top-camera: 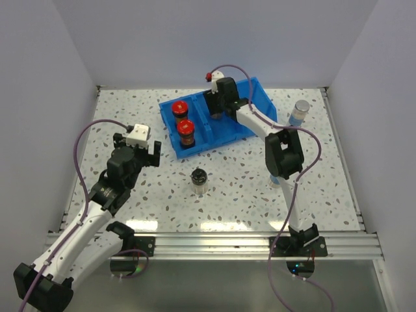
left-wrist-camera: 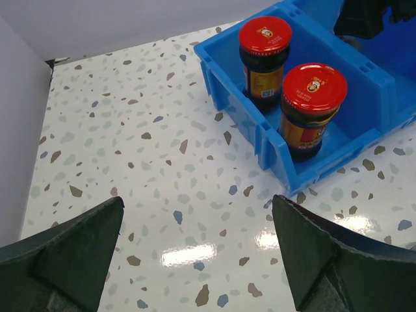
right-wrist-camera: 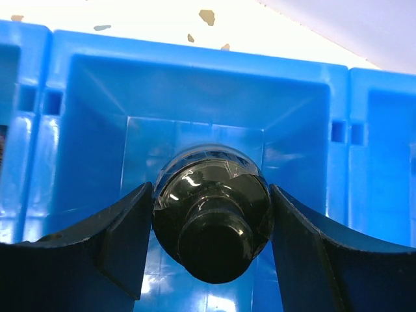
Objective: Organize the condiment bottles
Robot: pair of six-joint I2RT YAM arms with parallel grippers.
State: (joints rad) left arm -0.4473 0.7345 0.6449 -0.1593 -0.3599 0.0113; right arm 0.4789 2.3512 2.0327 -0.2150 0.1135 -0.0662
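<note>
Right gripper (right-wrist-camera: 211, 218) clamped on black-capped jar (right-wrist-camera: 211, 195), in blue bin's (right-wrist-camera: 195, 84) middle compartment; can't tell if it's seated. Early release could tip it. Left gripper (left-wrist-camera: 198, 250) jaws apart, empty, over tabletop's left half. Second black-capped jar (top-camera: 199, 181) stands mid-tabletop.
</note>
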